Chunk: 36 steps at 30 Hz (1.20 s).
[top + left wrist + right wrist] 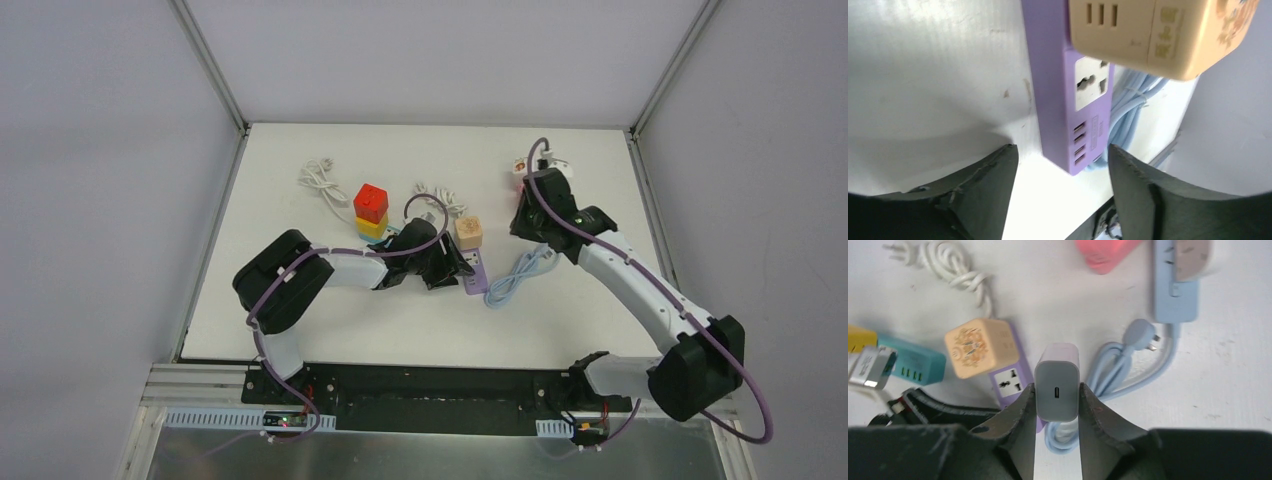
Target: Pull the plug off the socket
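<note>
White table [300, 310]: your right gripper [1056, 388] pinches lilac plug [1057, 367], held off and apart from purple socket strip [1013, 382]; prongs hidden. Your left gripper [1062, 151] spread, straddling strip's end; beige cube adapter [1148, 30] covers far part.

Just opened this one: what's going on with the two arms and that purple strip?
The right fingers are shut on a small charger, holding it up off the purple strip. The strip's socket next to the beige cube shows empty. The left fingers stand open on either side of the strip's end, not gripping it. The plug looks to be out already.
</note>
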### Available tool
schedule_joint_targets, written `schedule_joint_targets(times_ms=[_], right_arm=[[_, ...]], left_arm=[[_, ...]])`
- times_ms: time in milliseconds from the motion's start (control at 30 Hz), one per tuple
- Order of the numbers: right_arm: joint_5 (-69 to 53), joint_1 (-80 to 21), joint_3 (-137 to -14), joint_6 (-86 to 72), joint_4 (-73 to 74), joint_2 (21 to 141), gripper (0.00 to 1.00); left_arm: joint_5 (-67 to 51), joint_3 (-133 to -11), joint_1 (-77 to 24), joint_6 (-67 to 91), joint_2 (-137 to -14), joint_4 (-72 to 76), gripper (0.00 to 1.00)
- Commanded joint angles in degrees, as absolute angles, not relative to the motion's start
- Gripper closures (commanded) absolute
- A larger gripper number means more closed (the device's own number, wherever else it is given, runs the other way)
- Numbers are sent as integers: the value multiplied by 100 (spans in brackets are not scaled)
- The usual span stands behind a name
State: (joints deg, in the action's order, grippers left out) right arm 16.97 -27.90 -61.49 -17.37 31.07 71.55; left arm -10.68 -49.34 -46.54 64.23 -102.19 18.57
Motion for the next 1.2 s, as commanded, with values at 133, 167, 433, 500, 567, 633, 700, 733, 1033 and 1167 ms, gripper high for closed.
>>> schedule_joint_targets(times_ms=[133,167,433,500,567,633,700,733,1033,1167], right_arm=[[1415,-1901,-5054,-2848,3674,6410,100],[1340,-1823,-4907,-2954,3665,6355,100],[577,-1159,-3851,-3338,3162,5743,100],[428,-1036,-3622,-3385,2982,5597,97],[429,-961,-3456,-3429,2893,5521,89],[517,-898,-3318,-3477,2882,5475,77],[706,-860,-3192,-3570,2883,5423,64],[756,-847,-3150,-3641,2879,5381,58],[1420,-813,-3235,-4081,3132,5277,15],[1280,-817,-3495,-3733,3173,5065,12]], left_arm=[[-822,-5070,-4709,5360,-9489,273,16],[-794,-5025,-4711,5334,-9372,246,9],[-343,-4455,-4707,5101,-8179,-234,3],[-277,-4329,-4709,5014,-7889,-437,3],[-121,-4215,-4713,4977,-7554,-742,4],[38,-4106,-4704,4940,-7175,-1048,4],[256,-4026,-4710,4877,-6778,-1426,4],[334,-4004,-4711,4832,-6592,-1577,4],[1025,-4008,-4707,4654,-5344,-2574,2],[1157,-4001,-4711,4622,-4981,-2809,1]])
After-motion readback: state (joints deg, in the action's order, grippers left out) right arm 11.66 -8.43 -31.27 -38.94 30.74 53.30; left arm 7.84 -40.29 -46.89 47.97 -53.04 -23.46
